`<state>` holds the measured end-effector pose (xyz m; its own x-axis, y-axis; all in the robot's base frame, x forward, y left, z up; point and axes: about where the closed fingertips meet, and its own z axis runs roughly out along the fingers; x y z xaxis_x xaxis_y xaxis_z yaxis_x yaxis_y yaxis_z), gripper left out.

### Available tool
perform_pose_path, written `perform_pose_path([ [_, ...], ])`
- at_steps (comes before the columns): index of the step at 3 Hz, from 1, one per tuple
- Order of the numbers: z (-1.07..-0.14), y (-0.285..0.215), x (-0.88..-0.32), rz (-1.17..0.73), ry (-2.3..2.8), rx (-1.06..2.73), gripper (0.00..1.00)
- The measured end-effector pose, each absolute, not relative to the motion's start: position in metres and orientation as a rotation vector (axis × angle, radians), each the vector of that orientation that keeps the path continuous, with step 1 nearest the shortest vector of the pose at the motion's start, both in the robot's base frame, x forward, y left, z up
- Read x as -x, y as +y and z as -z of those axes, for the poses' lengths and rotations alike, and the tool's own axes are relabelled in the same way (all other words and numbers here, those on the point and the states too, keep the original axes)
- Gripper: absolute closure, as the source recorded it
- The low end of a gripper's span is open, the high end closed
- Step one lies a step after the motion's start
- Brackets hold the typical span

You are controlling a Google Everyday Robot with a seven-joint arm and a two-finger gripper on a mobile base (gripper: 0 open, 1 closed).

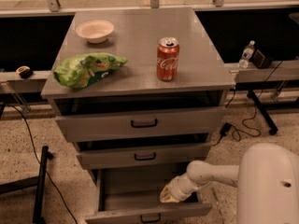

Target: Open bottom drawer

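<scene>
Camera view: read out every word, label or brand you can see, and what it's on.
Red can: white script, likely "Coca-Cola", not fully legible.
Green bag: print unreadable.
Water bottle: label unreadable.
No text on the gripper, inside the open bottom drawer.

Red can (167,59) on surface (135,36): white script running across the side, reads as the Coca-Cola logo, letters partly blurred. Green bag (88,69) on same surface, left of can: white and yellow print patches, not readable. Water bottle (246,54) on ledge (266,71) to the right: pale label band, text too small to read. Pincer (169,196) low inside the pulled-out bottom drawer (121,215), toward its right side; no readable marking on it.
</scene>
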<state>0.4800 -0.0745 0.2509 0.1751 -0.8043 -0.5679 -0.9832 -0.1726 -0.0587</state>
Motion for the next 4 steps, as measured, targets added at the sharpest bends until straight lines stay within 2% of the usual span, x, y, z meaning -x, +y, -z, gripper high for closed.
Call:
perform_pose_path([
  [2,-0.244,-0.059,-0.549,-0.459,1.667,1.957,1.00],
  [4,-0.180,-0.076,-0.533,-0.538,1.757,2.003,1.00],
])
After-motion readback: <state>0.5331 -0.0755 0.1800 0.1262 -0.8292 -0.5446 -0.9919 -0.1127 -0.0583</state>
